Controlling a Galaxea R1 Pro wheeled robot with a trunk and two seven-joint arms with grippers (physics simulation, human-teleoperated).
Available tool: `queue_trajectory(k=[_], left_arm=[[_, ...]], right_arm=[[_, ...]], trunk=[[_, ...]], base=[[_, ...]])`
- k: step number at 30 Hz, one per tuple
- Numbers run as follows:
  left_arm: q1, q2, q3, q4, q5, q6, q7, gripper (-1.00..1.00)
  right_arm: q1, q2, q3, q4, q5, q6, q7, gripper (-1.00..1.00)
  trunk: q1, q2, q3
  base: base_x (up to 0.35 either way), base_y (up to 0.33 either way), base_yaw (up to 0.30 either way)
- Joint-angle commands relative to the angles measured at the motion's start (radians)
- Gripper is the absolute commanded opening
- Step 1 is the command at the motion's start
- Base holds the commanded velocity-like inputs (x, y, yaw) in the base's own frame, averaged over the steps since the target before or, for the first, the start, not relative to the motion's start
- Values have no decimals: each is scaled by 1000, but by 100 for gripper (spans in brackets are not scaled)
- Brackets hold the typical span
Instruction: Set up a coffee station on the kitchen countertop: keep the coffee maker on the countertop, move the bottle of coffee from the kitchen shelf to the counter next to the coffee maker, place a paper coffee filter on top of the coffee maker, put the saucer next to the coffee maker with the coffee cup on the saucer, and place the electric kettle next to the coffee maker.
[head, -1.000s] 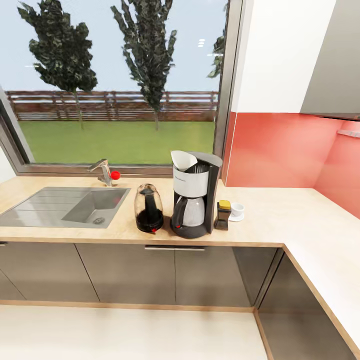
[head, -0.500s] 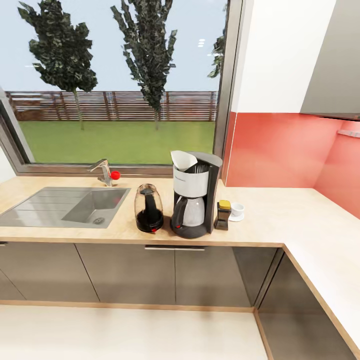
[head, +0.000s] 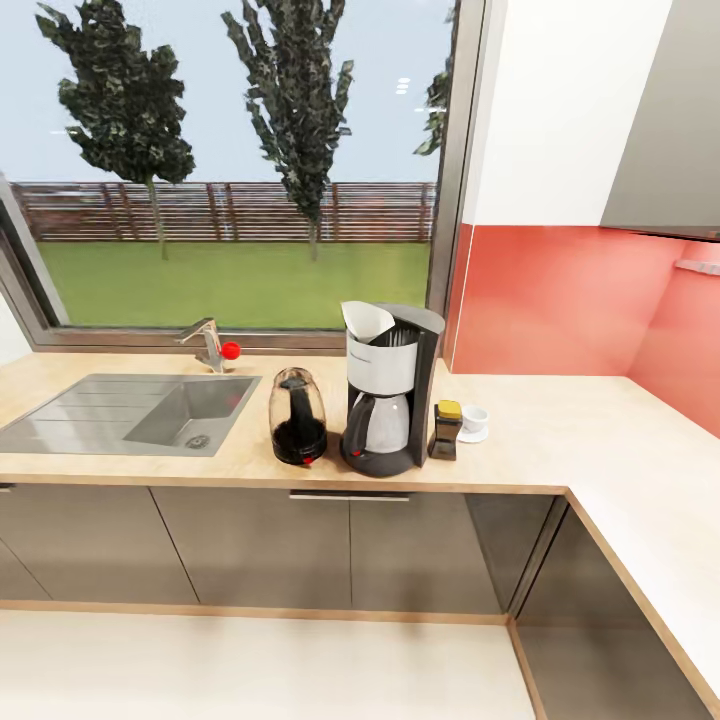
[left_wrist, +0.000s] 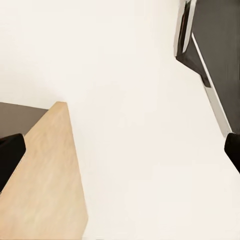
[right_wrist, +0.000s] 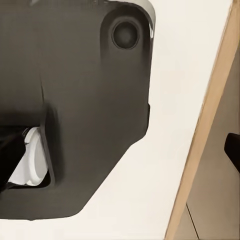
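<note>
No text can be read anywhere. The coffee maker (head: 388, 390) carries a thin dark line of lettering across its silver front, at about 12 o'clock above the carafe, too small to make out.

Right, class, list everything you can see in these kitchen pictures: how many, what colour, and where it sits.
Coffee maker: one, black and silver, on the countertop, middle.
Paper filter: one, white, on top of the coffee maker.
Electric kettle: one, clear with black base, beside the coffee maker on the sink side.
Coffee bottle: one, dark with yellow lid, at the coffee maker's other side.
Cup: one, white, on a saucer beyond the bottle.
Sink: one, grey, set into the countertop, tan.
Tap: one, silver with red knob, behind the sink.
Cabinets: grey-brown, under the countertop.
Window: one, trees and fence outside.
Left fingers: black tips at the wrist picture's edges, wide apart.
</note>
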Motion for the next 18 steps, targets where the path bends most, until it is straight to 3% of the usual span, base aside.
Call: queue_trajectory(k=[1, 7, 12, 18], left_arm=[[0, 1, -8, -1, 7, -12, 4, 100], [0, -8, -3, -17, 14, -131, 1, 100], [-1, -11, -5, -32, 11, -252, 1, 100], [0, -12, -3, -33, 10, -281, 1, 100]], right_arm=[[0, 1, -3, -3, 3, -9, -2, 100], [0, 5, -5, -20, 2, -116, -2, 100], [0, 6, -6, -23, 2, -152, -2, 100], [0, 6, -6, -22, 2, -158, -2, 100]], trunk=[[0, -2, -2], [0, -2, -2], [0, -2, -2], [0, -2, -2]], base=[[0, 0, 0], [0, 0, 0], [0, 0, 0], [0, 0, 0]])
